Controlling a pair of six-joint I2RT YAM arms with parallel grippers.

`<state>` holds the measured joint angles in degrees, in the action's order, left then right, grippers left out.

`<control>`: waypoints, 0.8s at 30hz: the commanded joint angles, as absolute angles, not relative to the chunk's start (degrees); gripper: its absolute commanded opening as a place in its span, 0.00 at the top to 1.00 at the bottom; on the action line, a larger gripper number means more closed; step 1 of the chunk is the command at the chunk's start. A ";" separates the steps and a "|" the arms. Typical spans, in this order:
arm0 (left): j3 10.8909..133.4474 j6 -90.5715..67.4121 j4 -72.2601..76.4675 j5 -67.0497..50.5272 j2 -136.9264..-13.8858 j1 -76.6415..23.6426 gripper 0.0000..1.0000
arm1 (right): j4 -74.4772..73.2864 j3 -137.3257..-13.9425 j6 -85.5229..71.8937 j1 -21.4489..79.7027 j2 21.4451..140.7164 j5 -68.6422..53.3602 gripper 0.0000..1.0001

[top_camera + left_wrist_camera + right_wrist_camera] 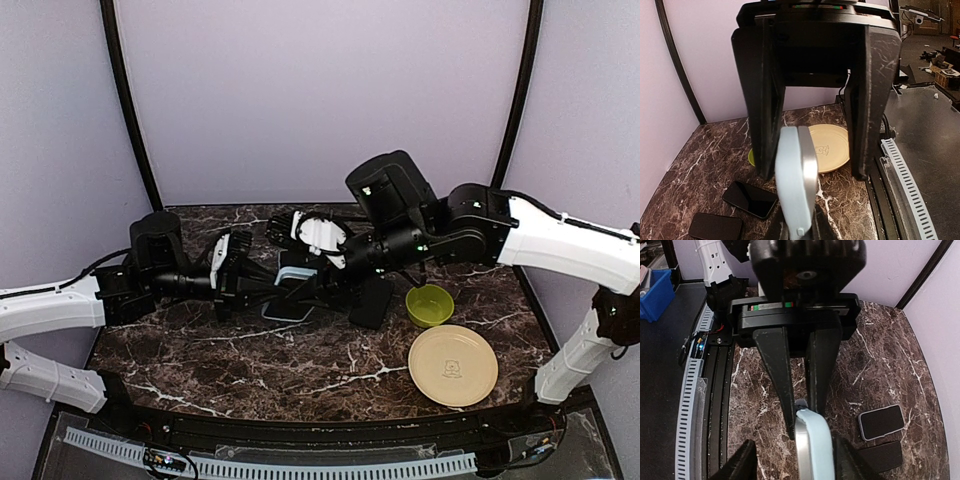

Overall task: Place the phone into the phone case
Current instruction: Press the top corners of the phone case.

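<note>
A silver-edged phone (809,170) lies pressed against a light blue phone case (790,185), and the pair is held edge-on above the table. My left gripper (807,227) is shut on one end of the pair, its fingers meeting at that end in the right wrist view (801,407). My right gripper (795,460) faces it and straddles the other end of the phone (802,450) and case (820,450). Its jaws are open, with a clear gap on the phone's side. In the top view both grippers meet over the table's middle at the case (290,298).
A green bowl (429,305) and a tan plate (453,364) sit on the right of the marble table. A black phone (750,199) and another flat black item (715,227) lie on the table below the grippers. A dark flat item (372,300) lies beside the bowl.
</note>
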<state>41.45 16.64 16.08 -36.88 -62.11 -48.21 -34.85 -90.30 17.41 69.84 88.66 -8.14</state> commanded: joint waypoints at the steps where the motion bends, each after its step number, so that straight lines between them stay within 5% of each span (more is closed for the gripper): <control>1: 43.86 17.93 19.08 -37.80 -59.59 -48.64 1.00 | -32.18 -90.50 17.43 69.77 87.73 -8.68 0.58; 8: 43.95 17.95 19.05 -37.71 -59.68 -48.67 1.00 | -32.53 -91.01 17.45 69.61 88.71 -7.76 0.99; 17: 43.59 14.87 21.09 -37.36 -59.36 -48.74 1.00 | -30.56 -90.47 16.15 69.17 87.79 -5.35 0.99; 19: 43.27 12.72 22.75 -37.17 -58.76 -48.74 1.00 | -28.61 -88.35 15.41 68.81 86.24 -5.42 0.50; 20: 43.13 12.08 24.04 -37.22 -58.52 -48.76 1.00 | -27.61 -86.85 15.23 68.55 85.17 -6.14 0.35; 24: 41.96 10.82 26.44 -39.13 -57.14 -48.68 1.00 | -22.62 -79.29 14.04 66.67 79.97 -9.76 0.24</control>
